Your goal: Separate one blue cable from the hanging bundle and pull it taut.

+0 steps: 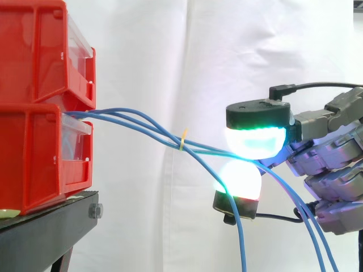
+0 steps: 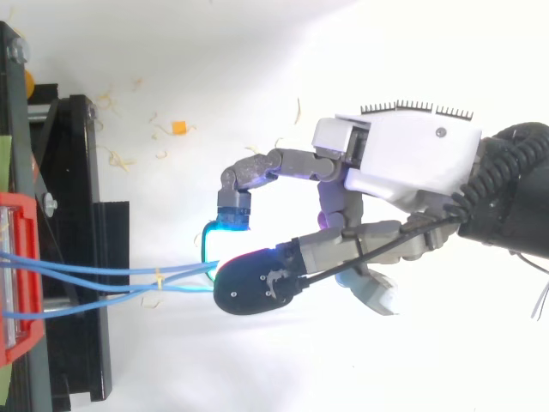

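Observation:
Three blue cables (image 1: 136,127) come out of the lower red bin (image 1: 34,158) and slope down to the right, bound by a yellow tie (image 1: 182,140). My hand (image 2: 403,163) reaches in from the right. It is shut on the blue cables just past the tie, between two glowing fingertips (image 1: 255,144), one above and one below. I cannot tell how many of the cables are in the pinch. Beyond the pinch the cables hang down: one (image 1: 244,238) drops straight and two (image 1: 317,238) trail to the lower right. In the top view the cables (image 2: 86,273) run from the bin (image 2: 17,275) to the fingertips.
A second red bin (image 1: 34,56) is stacked on the lower one, and both stand on a black stand (image 1: 45,232) at the left. A white curtain hangs behind. Seen from above, an orange bit (image 2: 179,128) and thin scraps (image 2: 111,154) lie on the white floor.

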Controlling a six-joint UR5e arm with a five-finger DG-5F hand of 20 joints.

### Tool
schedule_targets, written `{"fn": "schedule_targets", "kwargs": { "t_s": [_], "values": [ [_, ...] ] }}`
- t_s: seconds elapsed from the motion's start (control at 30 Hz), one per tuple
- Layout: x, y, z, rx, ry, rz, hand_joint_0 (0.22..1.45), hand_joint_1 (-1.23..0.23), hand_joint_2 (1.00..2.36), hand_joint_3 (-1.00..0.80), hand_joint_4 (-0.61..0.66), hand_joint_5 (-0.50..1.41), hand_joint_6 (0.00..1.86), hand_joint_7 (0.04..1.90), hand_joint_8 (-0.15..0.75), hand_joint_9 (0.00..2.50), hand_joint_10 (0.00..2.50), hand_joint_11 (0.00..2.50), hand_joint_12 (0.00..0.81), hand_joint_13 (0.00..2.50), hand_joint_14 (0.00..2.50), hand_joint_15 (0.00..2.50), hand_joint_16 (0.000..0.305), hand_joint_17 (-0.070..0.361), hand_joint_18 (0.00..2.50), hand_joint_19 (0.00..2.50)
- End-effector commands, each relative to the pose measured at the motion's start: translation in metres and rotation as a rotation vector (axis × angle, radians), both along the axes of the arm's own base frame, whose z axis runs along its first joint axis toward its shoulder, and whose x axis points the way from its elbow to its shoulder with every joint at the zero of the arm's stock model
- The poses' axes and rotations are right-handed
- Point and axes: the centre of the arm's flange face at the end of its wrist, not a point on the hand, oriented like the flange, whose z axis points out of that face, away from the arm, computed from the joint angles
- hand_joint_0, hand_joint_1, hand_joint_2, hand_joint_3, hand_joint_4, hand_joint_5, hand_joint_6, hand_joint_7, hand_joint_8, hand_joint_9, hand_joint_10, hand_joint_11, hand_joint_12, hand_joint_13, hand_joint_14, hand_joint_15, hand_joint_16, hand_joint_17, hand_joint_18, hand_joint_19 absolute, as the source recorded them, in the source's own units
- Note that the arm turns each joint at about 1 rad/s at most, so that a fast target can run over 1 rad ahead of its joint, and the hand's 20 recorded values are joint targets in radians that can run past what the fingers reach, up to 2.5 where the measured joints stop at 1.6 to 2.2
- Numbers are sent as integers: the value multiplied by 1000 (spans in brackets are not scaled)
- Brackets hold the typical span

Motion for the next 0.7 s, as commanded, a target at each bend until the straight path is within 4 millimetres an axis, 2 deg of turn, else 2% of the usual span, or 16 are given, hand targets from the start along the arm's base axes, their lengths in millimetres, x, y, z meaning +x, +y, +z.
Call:
{"fn": "schedule_targets", "kwargs": {
  "t_s": [0.0, 0.17, 0.3, 0.43, 0.53, 0.67],
  "values": [
    [0, 0, 0, -3, 0, -2, 736, -691, 1017, -273, 98, 140, 504, 1193, 179, 2180, 29, 797, 321, 1867, 26, 1202, 45, 100, 1371, 977],
    [0, 1, 1, -3, -1, -1, 719, -730, 1022, -136, 70, 141, 504, 1194, 206, 2178, 33, 819, 316, 1868, 26, 1197, 45, 102, 1376, 973],
    [0, 1, 0, -2, 0, -2, 706, -800, 1021, -107, 71, 143, 504, 1201, 220, 2176, 32, 816, 331, 1873, 27, 1193, 48, 108, 1395, 939],
    [0, 1, 0, -3, 0, -1, 701, -877, 1019, -119, 76, 142, 505, 1214, 221, 2171, 31, 813, 336, 1871, 26, 1192, 49, 111, 1403, 935],
    [0, 1, 0, -2, 0, -2, 678, -998, 1019, -123, 100, 137, 504, 1232, 235, 2147, 28, 803, 335, 1859, 26, 1191, 51, 115, 1400, 922],
    [0, 1, 0, -3, 0, -1, 602, -974, 1016, -213, 172, 127, 504, 1240, 241, 2119, 28, 786, 356, 1839, 25, 1185, 57, 129, 1390, 910]
  ]
}}
